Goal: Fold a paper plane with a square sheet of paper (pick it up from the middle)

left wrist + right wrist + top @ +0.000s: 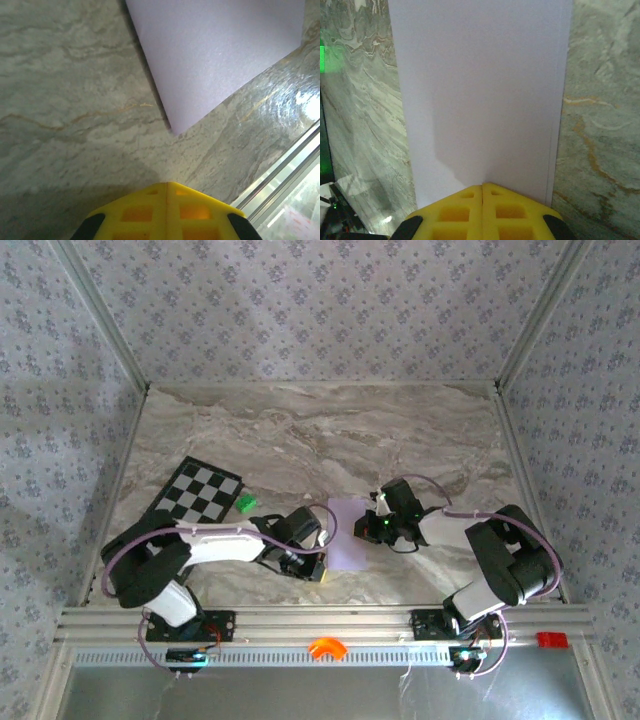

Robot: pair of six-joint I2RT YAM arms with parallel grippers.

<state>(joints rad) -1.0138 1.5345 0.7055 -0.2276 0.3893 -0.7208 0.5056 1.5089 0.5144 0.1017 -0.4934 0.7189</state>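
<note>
The square sheet of paper (347, 532) lies flat on the table (300, 430), near its front edge, between the 2 grippers. The left gripper (166, 186) sits just to the paper's left, its tip facing the sheet's near corner but apart from it. The right gripper (482, 188) sits at the paper's right side, its tip over that edge (whether it touches the sheet cannot be told). A checkered board (198, 492) lies well to the left, behind the left arm. 1 tiny block (245, 503) rests just beside the board's right edge, between board and paper.
</note>
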